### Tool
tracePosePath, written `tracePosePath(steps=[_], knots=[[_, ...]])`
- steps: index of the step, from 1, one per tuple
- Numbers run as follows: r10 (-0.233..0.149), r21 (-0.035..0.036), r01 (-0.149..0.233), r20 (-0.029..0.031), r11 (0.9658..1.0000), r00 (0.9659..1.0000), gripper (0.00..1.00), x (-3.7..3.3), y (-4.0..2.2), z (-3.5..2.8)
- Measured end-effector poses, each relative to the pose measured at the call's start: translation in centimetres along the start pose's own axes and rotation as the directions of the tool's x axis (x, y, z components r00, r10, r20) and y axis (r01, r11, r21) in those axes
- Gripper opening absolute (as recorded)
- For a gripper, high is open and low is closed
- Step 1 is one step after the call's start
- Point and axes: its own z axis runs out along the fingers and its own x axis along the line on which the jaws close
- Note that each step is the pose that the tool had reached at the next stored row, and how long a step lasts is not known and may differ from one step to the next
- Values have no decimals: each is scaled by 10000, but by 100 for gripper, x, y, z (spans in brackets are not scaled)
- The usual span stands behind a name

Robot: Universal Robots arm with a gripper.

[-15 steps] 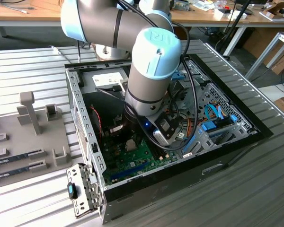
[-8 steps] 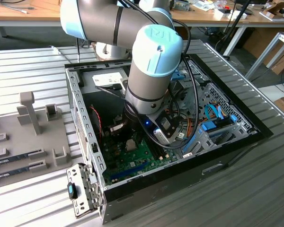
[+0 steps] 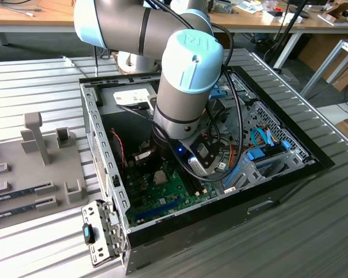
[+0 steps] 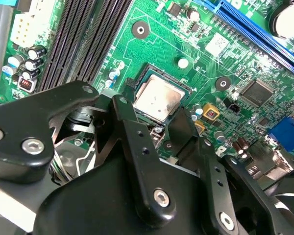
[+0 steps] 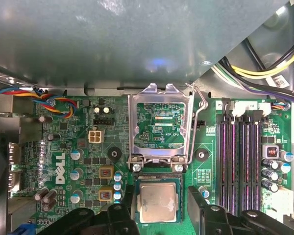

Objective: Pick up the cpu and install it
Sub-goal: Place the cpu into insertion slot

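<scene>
Spread pincer (image 5: 160, 198) straddles the cpu (image 5: 158, 203), clearing both edges.

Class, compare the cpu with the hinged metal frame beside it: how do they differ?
The cpu is a solid silver-grey square; the metal frame is an open rim with green board showing through. The cpu lies seated in the socket; the metal frame is swung open, off the socket. Both are squarish and shiny metal.
</scene>
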Motion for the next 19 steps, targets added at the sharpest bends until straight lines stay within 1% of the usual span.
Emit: tracePosePath(steps=[3,4,5,7,8,13,16,19], knots=[[-3,0,3,0,10000,10000,55,0,0,0],[-3,-1,3,0,10000,10000,53,0,0,0],[-3,0,3,0,10000,10000,46,0,0,0],[-6,0,6,0,10000,10000,46,1,-3,0],[-12,1,12,0,10000,10000,39,1,-5,0],[-165,-7,165,-2,9999,9999,39,0,-8,-2],[-517,-16,517,-10,9987,9987,39,0,-7,-6],[-579,-17,579,-12,9983,9983,39,0,-7,-7]])
